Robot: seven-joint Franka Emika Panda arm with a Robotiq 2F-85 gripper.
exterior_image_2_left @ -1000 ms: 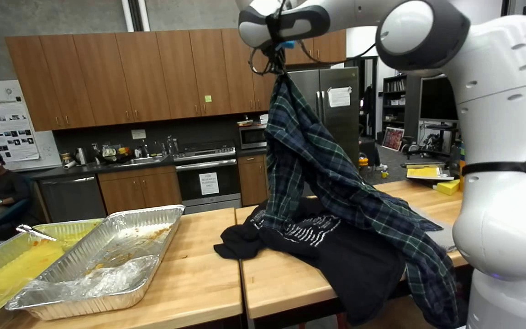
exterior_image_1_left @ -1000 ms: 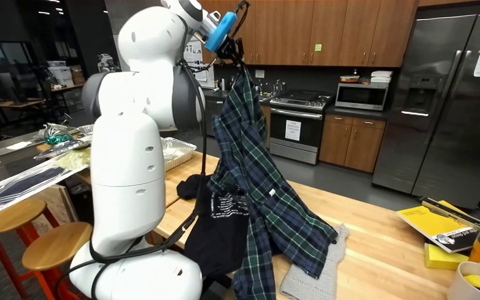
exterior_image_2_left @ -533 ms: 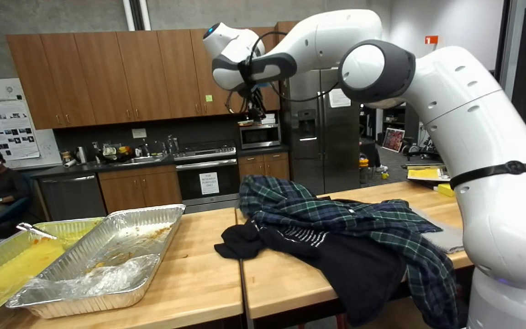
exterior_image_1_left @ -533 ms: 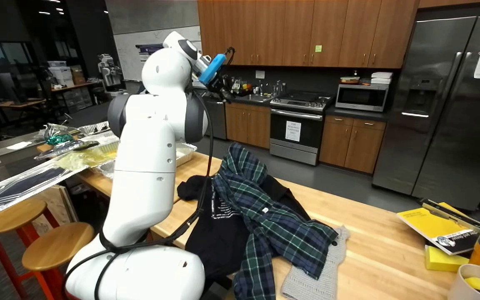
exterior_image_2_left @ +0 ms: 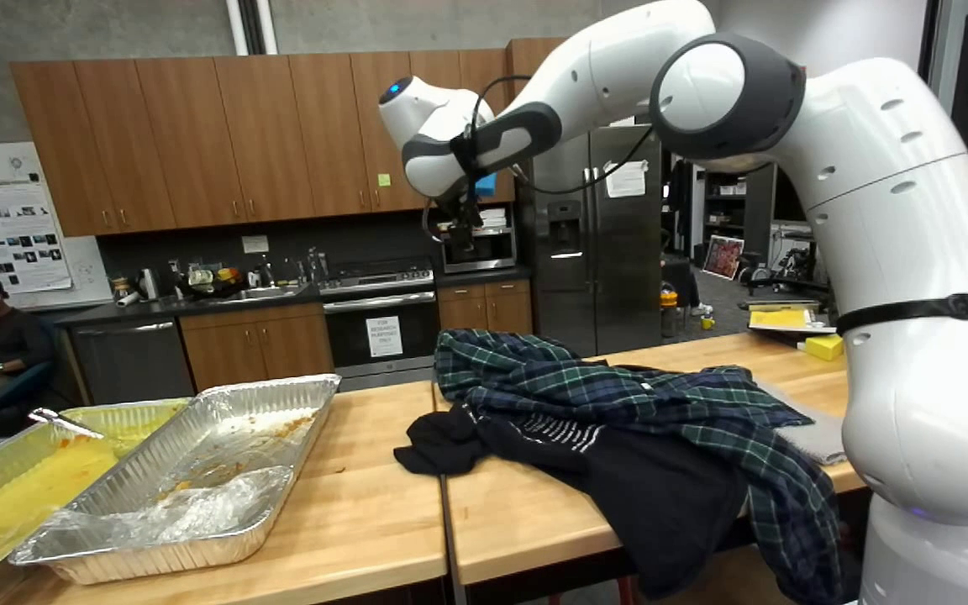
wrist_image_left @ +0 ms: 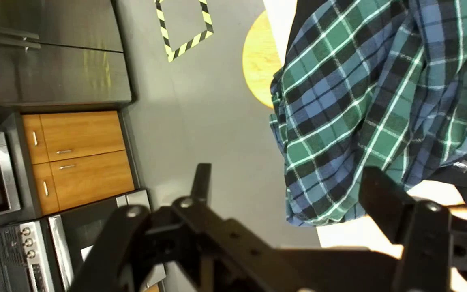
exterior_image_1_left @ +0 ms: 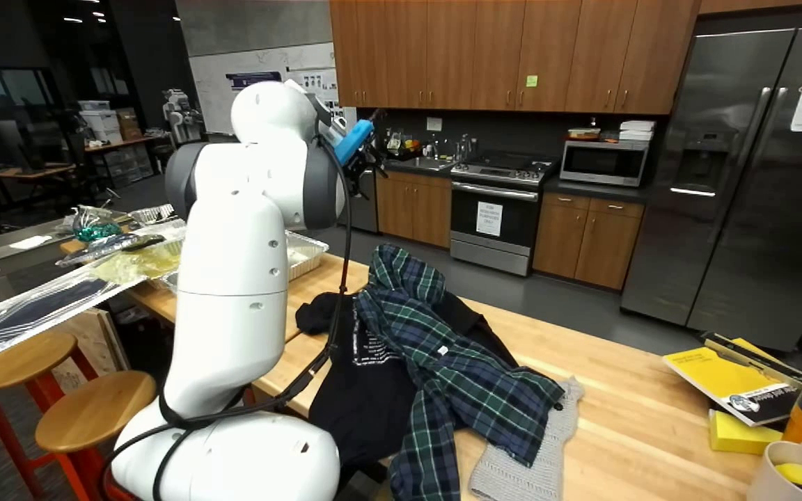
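Your gripper [wrist_image_left: 286,172] hangs empty above the plaid shirt [wrist_image_left: 335,121] (jaws spread wide), so you're probably choosing a grasp, which calls for lowering slowly.

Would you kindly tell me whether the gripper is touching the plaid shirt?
Apart: in an exterior view the gripper hangs above the plaid shirt, with a lower cabinet showing through the gap between them.

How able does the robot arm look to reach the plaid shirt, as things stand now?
Probably yes. The open gripper hangs higher than the plaid shirt, apart from it; the shirt lies uncovered, partly on the black garment, and I see nothing blocking the way.
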